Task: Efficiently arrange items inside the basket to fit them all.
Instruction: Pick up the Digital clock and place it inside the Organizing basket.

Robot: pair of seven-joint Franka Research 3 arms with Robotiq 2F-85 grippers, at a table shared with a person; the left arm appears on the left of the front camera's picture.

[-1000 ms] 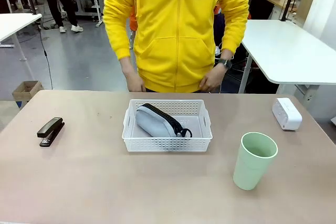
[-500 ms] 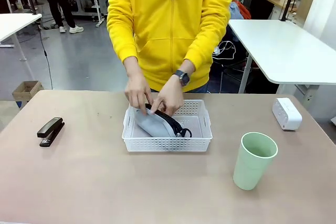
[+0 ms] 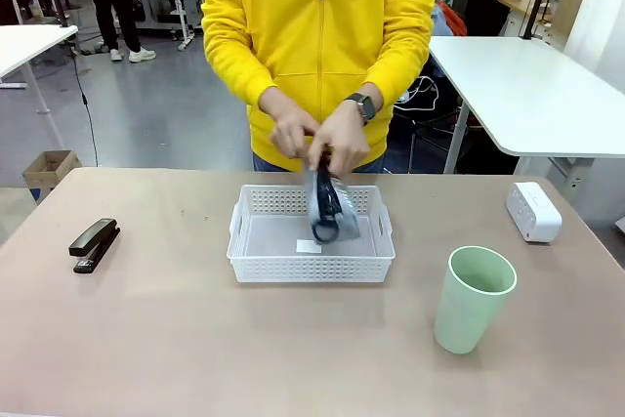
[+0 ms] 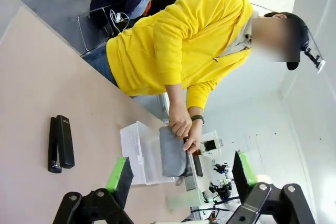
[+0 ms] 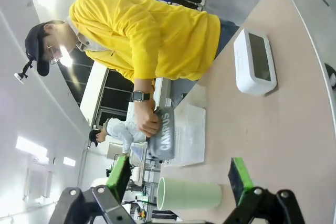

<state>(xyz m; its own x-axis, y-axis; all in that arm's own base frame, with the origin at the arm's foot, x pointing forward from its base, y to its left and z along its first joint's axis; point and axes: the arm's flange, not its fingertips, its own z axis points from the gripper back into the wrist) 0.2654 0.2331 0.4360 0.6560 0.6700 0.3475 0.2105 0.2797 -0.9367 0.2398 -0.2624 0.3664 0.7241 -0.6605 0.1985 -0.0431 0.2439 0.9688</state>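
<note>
Front view gave me the bench (image 3: 146, 339) first, with the person (image 3: 317, 26) in a yellow hoodie standing at its far edge. The basket (image 3: 311, 269) sat mid-bench, long side toward me, with just a small white label (image 3: 309, 246) on its floor. The person's hands (image 3: 342, 139) held the grey pouch (image 3: 327, 204) roughly level, its long axis running front to back, over the basket's right half; I could not tell whether it touched the floor. The green cup (image 3: 471, 300) stood upright to the right of the basket, nearer my right arm, with the white box (image 3: 533, 212) beyond it toward the far right edge. The stapler (image 3: 94, 245) lay well apart on the left, angled away from me. My left fingers (image 4: 119, 176) and right fingers (image 5: 239, 174) both stood wide, holding nothing. I judged the cup and box the right arm's to fetch, and the stapler the left's.
</note>
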